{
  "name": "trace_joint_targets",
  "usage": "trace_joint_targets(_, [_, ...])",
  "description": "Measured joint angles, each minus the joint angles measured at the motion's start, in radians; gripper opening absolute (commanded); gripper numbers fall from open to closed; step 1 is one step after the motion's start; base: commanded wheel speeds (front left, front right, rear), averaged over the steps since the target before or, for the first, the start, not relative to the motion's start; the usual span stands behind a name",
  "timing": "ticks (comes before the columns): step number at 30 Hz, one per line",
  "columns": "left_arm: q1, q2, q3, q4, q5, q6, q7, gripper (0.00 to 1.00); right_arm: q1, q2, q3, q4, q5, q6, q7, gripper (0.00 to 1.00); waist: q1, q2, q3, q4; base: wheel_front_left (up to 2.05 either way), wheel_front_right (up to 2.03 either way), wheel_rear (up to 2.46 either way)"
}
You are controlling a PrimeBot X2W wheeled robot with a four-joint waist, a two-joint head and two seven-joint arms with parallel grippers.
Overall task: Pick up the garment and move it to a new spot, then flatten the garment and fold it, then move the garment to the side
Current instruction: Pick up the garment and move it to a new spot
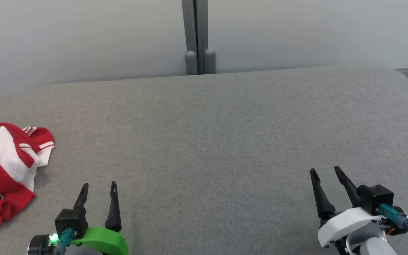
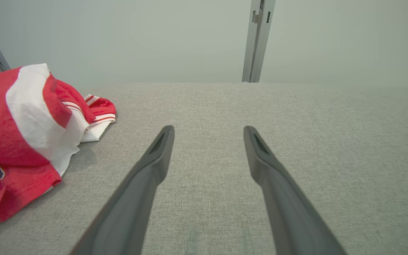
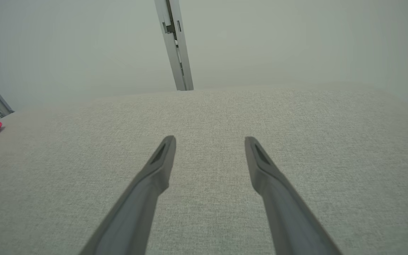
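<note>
Garment (image 1: 7, 170): soft red knit, white panels, striped cuffs, crumpled in a lump at 9 o'clock on the pad, near its left edge. Left gripper (image 1: 99, 183) at 7 o'clock: fingers spread wide, nothing held, near the garment but apart. Right gripper (image 1: 324, 169) at 5 o'clock: same, wide and holding nothing. Pad (image 1: 204, 134): grey woven fabric, flat, rounded corners. At 12 o'clock: pale matte wall (image 1: 83, 35), grey metal post (image 1: 198, 35) at the seam.
</note>
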State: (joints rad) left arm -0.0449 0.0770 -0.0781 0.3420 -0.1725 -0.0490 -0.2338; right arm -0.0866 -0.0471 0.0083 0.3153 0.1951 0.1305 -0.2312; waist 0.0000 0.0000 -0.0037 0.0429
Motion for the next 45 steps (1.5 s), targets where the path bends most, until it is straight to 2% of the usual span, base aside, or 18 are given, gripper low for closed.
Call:
trace_joint_targets(8, [0.003, -0.009, 0.021, 0.051, 0.059, -0.005, -0.014, 1.00, 0.010, 0.000, 0.025, 0.005, -0.052, 0.000, -0.016, 1.00, 0.0000, 0.0000, 0.007, 0.107, 0.00, 0.00, 0.00])
trace_joint_targets(17, [0.006, -0.012, 0.096, 0.082, 0.098, -0.014, -0.029, 1.00, -0.020, 0.000, 0.080, 0.025, -0.100, 0.000, -0.030, 1.00, 0.0000, 0.0000, 0.026, 0.292, 0.00, 0.00, 0.00])
trace_joint_targets(23, [0.011, -0.016, 0.160, 0.096, 0.081, -0.014, -0.030, 1.00, -0.044, -0.001, 0.108, 0.049, -0.098, 0.000, -0.031, 1.00, 0.0000, 0.0000, 0.046, 0.409, 0.00, 0.00, 0.00])
trace_joint_targets(27, [0.014, -0.020, 0.197, 0.102, 0.061, -0.022, -0.030, 1.00, -0.071, 0.001, 0.127, 0.058, -0.100, 0.001, -0.031, 1.00, 0.0000, 0.0000, 0.068, 0.461, 0.00, 0.00, 0.00])
trace_joint_targets(32, [-0.003, -0.024, 0.208, 0.127, 0.040, -0.051, -0.030, 1.00, -0.077, 0.000, 0.123, 0.057, -0.109, 0.001, -0.031, 1.00, 0.0000, 0.0000, 0.106, 0.485, 0.00, 0.00, 0.00])
trace_joint_targets(39, [-0.141, -0.022, 0.234, 0.175, 0.008, -0.075, -0.031, 1.00, -0.125, 0.000, 0.120, 0.040, -0.165, 0.001, -0.031, 1.00, 0.0000, 0.0000, 0.177, 0.475, 0.00, 0.00, 0.00])
trace_joint_targets(42, [-0.224, 0.005, 0.234, 0.201, -0.007, -0.078, -0.031, 1.00, -0.151, 0.000, 0.121, 0.033, -0.185, 0.001, -0.031, 1.00, 0.0000, 0.0000, 0.215, 0.463, 0.00, 0.00, 0.00])
trace_joint_targets(45, [-0.306, 0.043, 0.192, 0.222, -0.051, -0.078, -0.031, 1.00, -0.176, 0.000, 0.123, 0.028, -0.204, 0.001, -0.031, 1.00, 0.0000, 0.0000, 0.254, 0.449, 0.00, 0.00, 0.00])
